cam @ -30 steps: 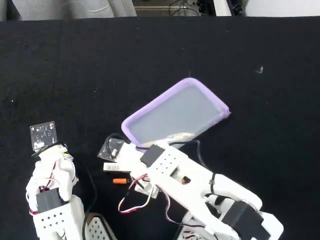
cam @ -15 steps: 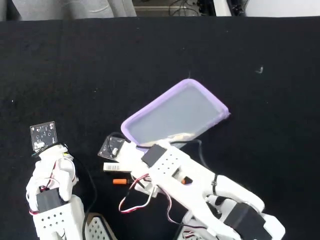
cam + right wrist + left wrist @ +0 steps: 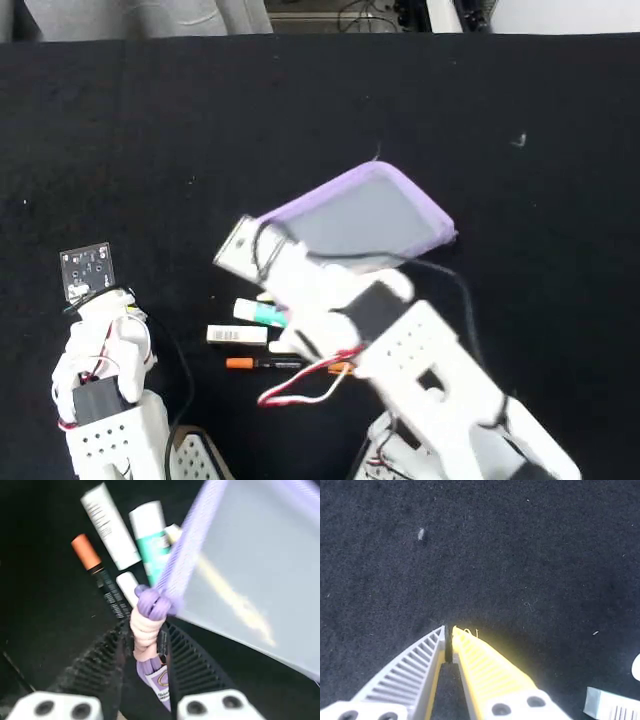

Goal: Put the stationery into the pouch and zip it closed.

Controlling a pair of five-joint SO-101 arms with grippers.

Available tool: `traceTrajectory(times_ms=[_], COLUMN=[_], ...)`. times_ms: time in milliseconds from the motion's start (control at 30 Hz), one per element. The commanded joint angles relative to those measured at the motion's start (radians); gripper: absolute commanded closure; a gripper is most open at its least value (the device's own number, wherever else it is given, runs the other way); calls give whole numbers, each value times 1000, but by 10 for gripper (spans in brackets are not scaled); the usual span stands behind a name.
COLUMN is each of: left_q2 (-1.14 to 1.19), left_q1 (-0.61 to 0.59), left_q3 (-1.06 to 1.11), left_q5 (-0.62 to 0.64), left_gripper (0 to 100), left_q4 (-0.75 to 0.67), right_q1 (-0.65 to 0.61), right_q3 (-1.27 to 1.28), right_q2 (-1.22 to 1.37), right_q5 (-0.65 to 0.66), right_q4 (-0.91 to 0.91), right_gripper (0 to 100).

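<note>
Saw the right arm (image 3: 420,370) swung up since a second earlier, off its low spot beside the pouch (image 3: 370,210) and across the pouch's near-left end. Saw that end of the pouch drawn back with it. Found a glue stick uncovered by the move, beside a white stick (image 3: 237,334) and a pen (image 3: 262,364) already in view.

Noted the black surface (image 3: 150,130) under everything. Placed the right arm running from the near edge toward the middle, with its wrist over the pouch's left end. Placed the pouch, purple-rimmed and grey-panelled, near the middle of the surface at a slant, with a pale yellow streak showing through the panel. Placed the left arm (image 3: 100,410) at the near left corner, well apart from the pouch. Found the left tool (image 3: 448,632) pinched narrow, tip against tip, holding nothing. Found the right tool (image 3: 146,630) clamped on the pull (image 3: 147,615), a knotted purple cord at the pouch's corner. Found the teal-banded glue stick just beside the purple rim, the white stick next to it, and the orange-capped, black-barrelled pen nearest the near edge. Spotted a small white cap (image 3: 129,585) between pen and pull.
</note>
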Motion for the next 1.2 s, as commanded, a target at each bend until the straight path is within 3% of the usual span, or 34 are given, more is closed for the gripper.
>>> traceTrajectory(times_ms=[0, 233, 800, 1167], left_q2=[-2, -2, -2, -2], left_q1=[-12, -12, -12, -12], left_q3=[24, 24, 24, 24], left_q5=[-11, -11, -11, -11], left_gripper=[967, 967, 967, 967], left_q4=[-20, -20, -20, -20], right_q1=[64, 66, 69, 258], right_q3=[-140, -378, -1150, -1615], right_q2=[-59, 1, 421, 736], right_q5=[12, 100, 95, 94], right_q4=[58, 181, 269, 264], right_gripper=[988, 988, 988, 988])
